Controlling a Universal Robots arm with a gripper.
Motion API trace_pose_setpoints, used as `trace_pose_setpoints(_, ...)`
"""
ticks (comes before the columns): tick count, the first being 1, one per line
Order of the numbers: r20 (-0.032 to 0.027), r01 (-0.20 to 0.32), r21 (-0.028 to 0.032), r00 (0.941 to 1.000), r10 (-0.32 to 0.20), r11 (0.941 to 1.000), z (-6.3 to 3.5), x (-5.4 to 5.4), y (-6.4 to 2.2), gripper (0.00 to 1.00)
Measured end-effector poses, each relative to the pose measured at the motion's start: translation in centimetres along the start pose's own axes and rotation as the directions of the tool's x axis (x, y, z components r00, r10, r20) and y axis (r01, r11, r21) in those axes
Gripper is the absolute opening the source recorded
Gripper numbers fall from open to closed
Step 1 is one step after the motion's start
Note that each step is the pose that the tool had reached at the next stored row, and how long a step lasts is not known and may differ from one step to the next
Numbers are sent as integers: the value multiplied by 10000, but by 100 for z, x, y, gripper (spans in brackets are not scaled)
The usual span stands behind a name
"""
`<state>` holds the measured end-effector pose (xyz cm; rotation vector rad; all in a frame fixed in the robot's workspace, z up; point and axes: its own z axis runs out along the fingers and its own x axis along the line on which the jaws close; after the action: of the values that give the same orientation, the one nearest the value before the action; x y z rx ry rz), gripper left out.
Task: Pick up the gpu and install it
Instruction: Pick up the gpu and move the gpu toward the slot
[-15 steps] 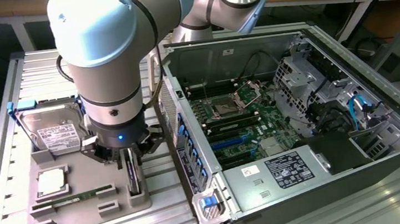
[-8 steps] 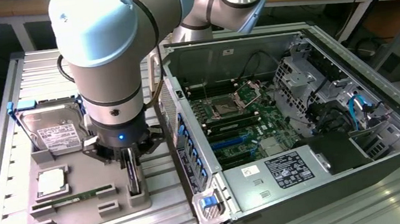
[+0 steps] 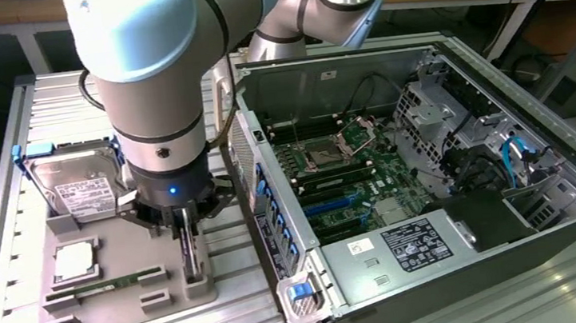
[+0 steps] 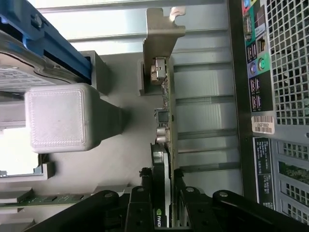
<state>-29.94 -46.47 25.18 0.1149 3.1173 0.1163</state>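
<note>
The gpu (image 3: 190, 262) stands on its long edge in a slot of the grey holder (image 3: 121, 312), on the side nearest the computer case. In the wrist view the gpu (image 4: 165, 104) runs away from the camera, with its silver end bracket (image 4: 161, 34) at the far end. My gripper (image 3: 185, 230) reaches straight down onto the card's top edge. In the wrist view my gripper (image 4: 162, 181) has one black finger (image 4: 145, 186) tight against each face of the card. The card still sits in the holder.
The grey holder also carries a hard drive (image 3: 79, 187) in a blue frame, a square processor (image 3: 73, 260) and a narrow memory stick (image 3: 108, 285). The open computer case (image 3: 543, 143) with its motherboard (image 3: 338, 180) lies on the exterior view's right, its rear panel (image 4: 270, 96) close beside the card.
</note>
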Motion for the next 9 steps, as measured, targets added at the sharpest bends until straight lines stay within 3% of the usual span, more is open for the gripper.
trace_pose_setpoints(9, -3, 47, -2, 10000, -47, 10000, -414, -7, 31, 27)
